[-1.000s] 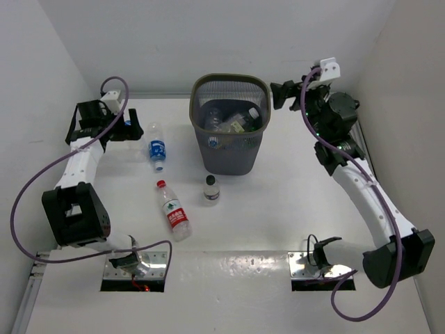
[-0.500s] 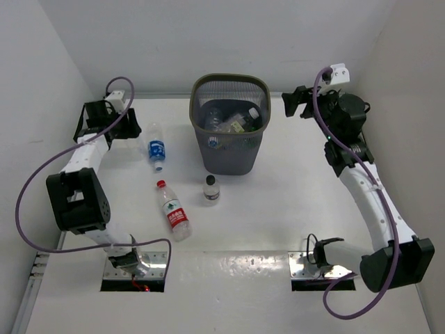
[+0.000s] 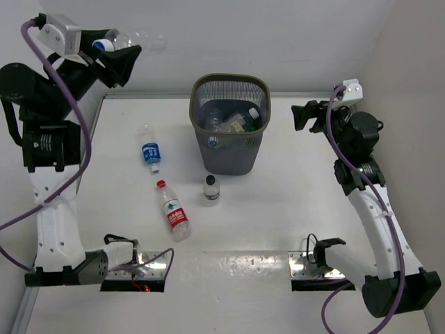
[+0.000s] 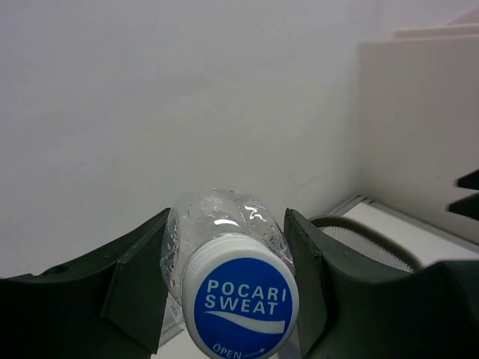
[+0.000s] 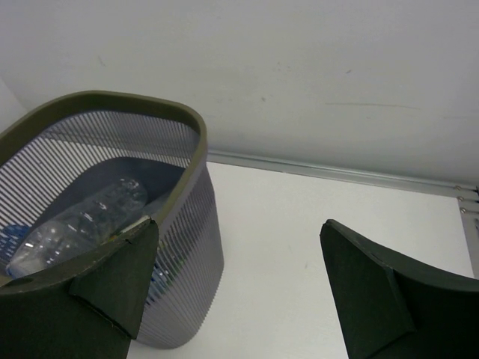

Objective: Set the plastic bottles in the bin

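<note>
We have lifted the left claw [image 3: 117,49] high, a clear bottle [image 4: 224,232] clamped within. The right claw [image 5: 239,254] gapes beside the bin [image 5: 112,105].

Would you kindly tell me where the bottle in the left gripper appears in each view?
Top external: bottle, upper left, held high in the left gripper.
Left wrist: bottle, bottom centre, cap toward the camera.
Right wrist: not in it.
Shared landmark: the bin.

right claw [image 5: 238,224] spread wide, nothing between its fingers. bin [image 5: 179,134] stands left on the desk [image 5: 277,194] (clear bottle [image 5: 82,221] lying inside, seen through the mesh). wall [image 5: 299,60] behind.
</note>
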